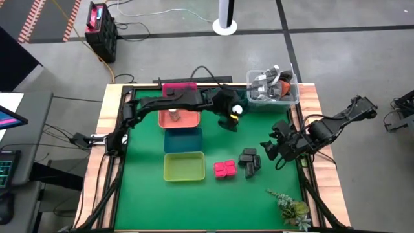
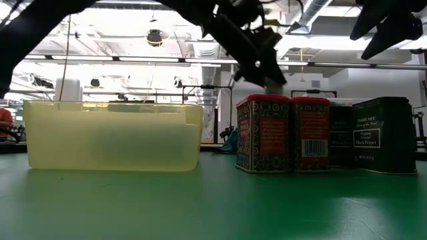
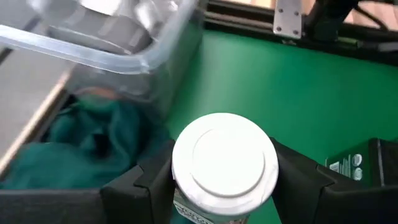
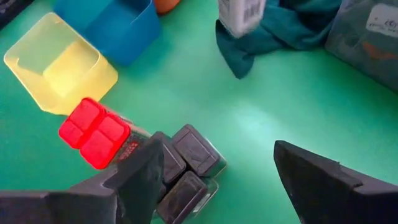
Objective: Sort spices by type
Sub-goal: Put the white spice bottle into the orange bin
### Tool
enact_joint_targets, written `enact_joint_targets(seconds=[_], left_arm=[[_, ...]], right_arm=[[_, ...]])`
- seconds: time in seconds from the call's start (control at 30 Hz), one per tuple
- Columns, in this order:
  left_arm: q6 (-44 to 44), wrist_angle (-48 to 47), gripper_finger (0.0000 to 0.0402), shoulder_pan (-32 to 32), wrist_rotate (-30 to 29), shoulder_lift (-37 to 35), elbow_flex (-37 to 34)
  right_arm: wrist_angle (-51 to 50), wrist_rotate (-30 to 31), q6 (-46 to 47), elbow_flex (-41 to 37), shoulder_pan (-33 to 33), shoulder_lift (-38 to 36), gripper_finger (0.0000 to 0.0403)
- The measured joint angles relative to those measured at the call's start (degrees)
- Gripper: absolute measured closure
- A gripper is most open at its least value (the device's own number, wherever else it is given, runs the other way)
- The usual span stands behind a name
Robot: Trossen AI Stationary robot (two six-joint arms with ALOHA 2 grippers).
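Observation:
My left gripper (image 1: pixel 233 116) reaches across the far middle of the table and is shut on a white-capped jar (image 3: pixel 224 163), above the dark green cloth (image 3: pixel 87 143). My right gripper (image 4: pixel 217 158) is open and hovers near the table's right edge, above and beside the dark grey boxes (image 4: pixel 186 168). The boxes stand together on the mat. Next to them stand the pink-red packets (image 4: pixel 93 132), also seen in the low view as red packets (image 2: pixel 283 133) beside dark boxes (image 2: pixel 380 133). A brown jar (image 1: pixel 174 117) sits in the red tray (image 1: pixel 184 122). My left gripper pinches the white-capped jar between its two fingers (image 3: pixel 152 180), on opposite sides of the body just under the white cap (image 3: pixel 186 196). The cap faces the wrist camera, so the fingers come down along the jar from above. The jar (image 4: pixel 241 15) is lifted clear of the mat.
A red, a blue (image 1: pixel 183 138) and a yellow-green tray (image 1: pixel 184 166) lie in a row from far to near. A clear bin with metal parts (image 1: pixel 273 87) stands at the far right corner. A plant sprig (image 1: pixel 291 207) lies near right. Green mat is bare left of the trays.

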Motion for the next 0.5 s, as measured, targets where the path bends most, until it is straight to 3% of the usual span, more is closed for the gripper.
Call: enact_joint_targets(seconds=[0.13, 0.33, 0.5], left_arm=[[0.0, 2.1, 0.0205, 1.7, -1.3, -6.3, -7.1], [-3.3, 11.4, 0.0205, 3.7, -5.2, -20.1, -25.8], [-7.2, 17.1, 0.0205, 4.0, -11.8, -31.3, -41.1]], right_arm=[[0.0, 0.9, -0.6, 0.0, -0.2, 0.0, 0.0076], [0.0, 2.5, -0.7, 0.0, -0.2, 0.0, 0.0076], [0.2, 3.8, -0.8, 0.0, -0.2, 0.0, 0.0076]])
